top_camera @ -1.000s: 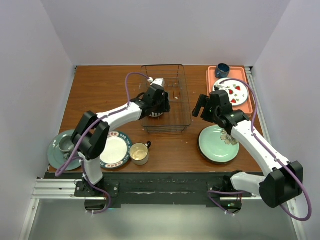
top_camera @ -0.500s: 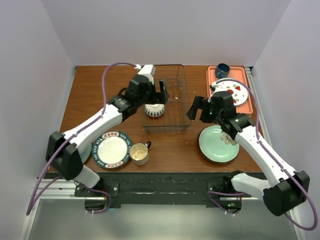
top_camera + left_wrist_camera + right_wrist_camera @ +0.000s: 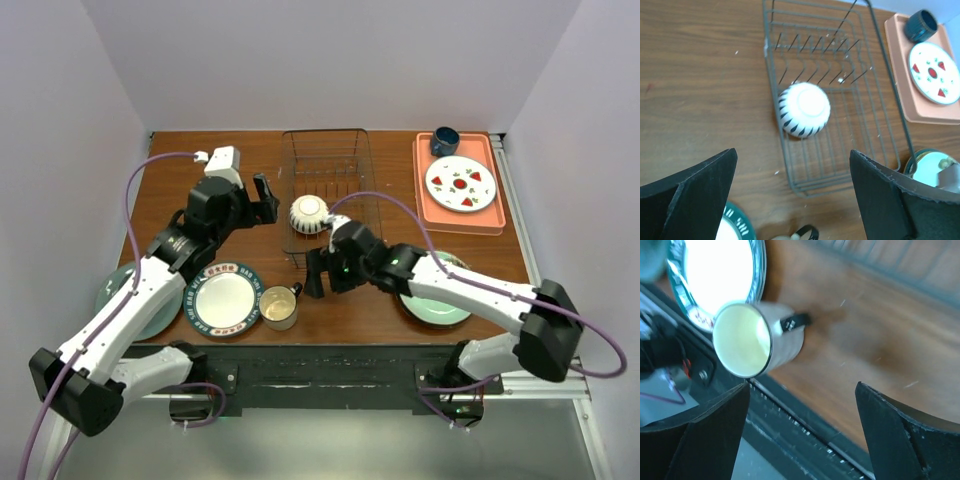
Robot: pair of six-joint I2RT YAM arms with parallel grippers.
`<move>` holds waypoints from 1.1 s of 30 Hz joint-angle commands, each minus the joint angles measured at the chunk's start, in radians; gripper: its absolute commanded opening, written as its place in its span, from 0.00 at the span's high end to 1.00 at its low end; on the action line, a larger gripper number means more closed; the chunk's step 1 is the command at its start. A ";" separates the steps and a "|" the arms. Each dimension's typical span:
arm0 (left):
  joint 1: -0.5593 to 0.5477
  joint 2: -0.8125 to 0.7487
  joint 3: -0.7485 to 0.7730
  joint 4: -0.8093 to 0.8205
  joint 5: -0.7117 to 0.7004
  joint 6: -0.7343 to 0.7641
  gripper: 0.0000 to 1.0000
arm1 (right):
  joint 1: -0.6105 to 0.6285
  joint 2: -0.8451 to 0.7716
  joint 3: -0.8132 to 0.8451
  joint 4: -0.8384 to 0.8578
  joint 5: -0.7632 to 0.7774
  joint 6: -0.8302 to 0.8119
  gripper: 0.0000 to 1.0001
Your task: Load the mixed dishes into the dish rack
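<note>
The dark wire dish rack (image 3: 326, 131) stands at the back middle, with the small striped bowl (image 3: 309, 213) upside down in its near left part. My left gripper (image 3: 266, 197) hangs open just left of the rack; its wrist view looks down on the rack (image 3: 850, 125) and bowl (image 3: 804, 110), its jaws (image 3: 792, 152) empty. My right gripper (image 3: 318, 272) is open and empty beside the cream mug (image 3: 279, 307). The mug (image 3: 757, 340) lies ahead of its jaws (image 3: 802, 385). The white blue-rimmed plate (image 3: 225, 299) lies left of the mug. The pale green plate (image 3: 440, 300) sits half under my right arm.
An orange tray (image 3: 462, 222) at the back right holds a dark blue cup (image 3: 445, 140) and a strawberry plate (image 3: 460, 183). A grey-green plate (image 3: 112, 300) lies at the near left, partly under my left arm. The table's front edge and black rail (image 3: 805, 435) run close in front of the mug.
My left gripper opened, left the striped bowl in the rack and drew back to the left. My right arm swung left from above the green plate to beside the mug.
</note>
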 commanded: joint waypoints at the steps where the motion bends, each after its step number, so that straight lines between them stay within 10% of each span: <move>1: 0.007 -0.059 -0.065 -0.043 -0.028 -0.017 0.00 | 0.090 0.075 0.050 -0.001 0.090 0.081 0.12; 16: 0.007 -0.139 -0.094 -0.120 -0.056 0.026 0.00 | 0.194 0.316 0.201 -0.015 0.148 0.081 0.20; 27: 0.007 -0.137 -0.057 -0.163 -0.048 0.052 0.00 | 0.198 0.388 0.233 -0.076 0.130 0.035 0.61; 31: 0.007 -0.136 -0.044 -0.166 -0.030 0.066 0.00 | 0.198 0.368 0.236 -0.104 0.146 0.018 0.99; 33: 0.007 -0.136 -0.034 -0.171 -0.015 0.081 0.00 | 0.196 0.347 0.236 -0.112 0.148 0.009 1.00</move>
